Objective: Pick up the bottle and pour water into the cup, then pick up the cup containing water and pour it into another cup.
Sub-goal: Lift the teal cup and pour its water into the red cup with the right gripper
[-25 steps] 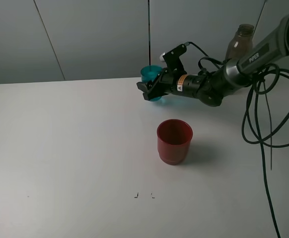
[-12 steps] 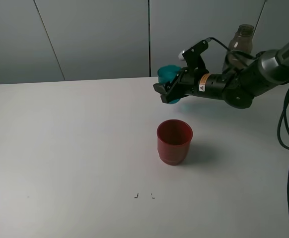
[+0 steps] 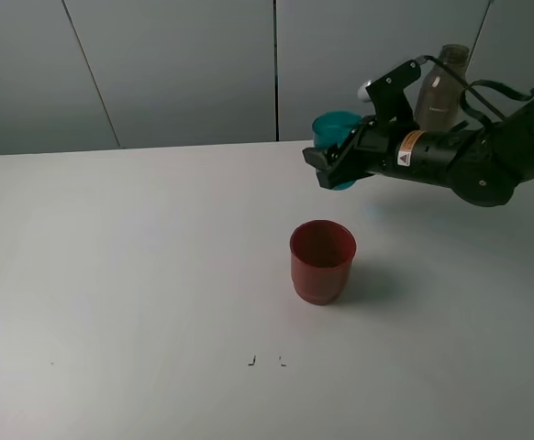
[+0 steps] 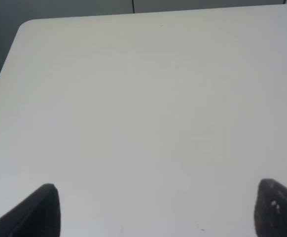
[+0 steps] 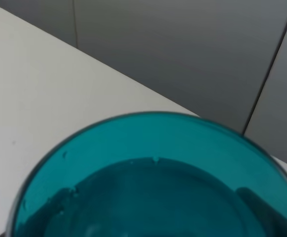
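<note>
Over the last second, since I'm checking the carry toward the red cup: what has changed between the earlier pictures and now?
The right gripper, shut on the teal cup, carried it rightward and slightly higher in the high view. The grip did not change, and water shows inside the cup. The red cup and the bottle stayed where they were.

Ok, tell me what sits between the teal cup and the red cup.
Nothing. In the exterior high view, only bare white table shows between the teal cup and the red cup.

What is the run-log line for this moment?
right hand: shut on teal cup, held off table | red cup: on table | left hand: open, empty
</note>
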`<state>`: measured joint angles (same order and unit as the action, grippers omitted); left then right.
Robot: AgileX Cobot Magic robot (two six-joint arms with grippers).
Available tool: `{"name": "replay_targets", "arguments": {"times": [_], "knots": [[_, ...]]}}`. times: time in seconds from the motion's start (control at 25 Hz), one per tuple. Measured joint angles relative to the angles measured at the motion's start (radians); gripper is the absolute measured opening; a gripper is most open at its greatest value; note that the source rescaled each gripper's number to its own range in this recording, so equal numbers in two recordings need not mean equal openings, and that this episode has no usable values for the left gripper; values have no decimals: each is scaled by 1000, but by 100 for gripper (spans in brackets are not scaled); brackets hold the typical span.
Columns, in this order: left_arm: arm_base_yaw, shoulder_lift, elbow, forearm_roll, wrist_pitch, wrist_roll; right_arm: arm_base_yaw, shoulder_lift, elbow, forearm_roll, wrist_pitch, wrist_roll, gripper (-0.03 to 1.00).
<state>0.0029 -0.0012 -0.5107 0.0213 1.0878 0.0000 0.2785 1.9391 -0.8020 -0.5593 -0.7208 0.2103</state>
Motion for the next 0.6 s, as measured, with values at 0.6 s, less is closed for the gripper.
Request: {"name": "replay_targets", "arguments": {"times": [0.6], "knots": [[0, 0, 0, 0, 0, 0, 0, -139, 196, 95, 0, -104, 4]]}}
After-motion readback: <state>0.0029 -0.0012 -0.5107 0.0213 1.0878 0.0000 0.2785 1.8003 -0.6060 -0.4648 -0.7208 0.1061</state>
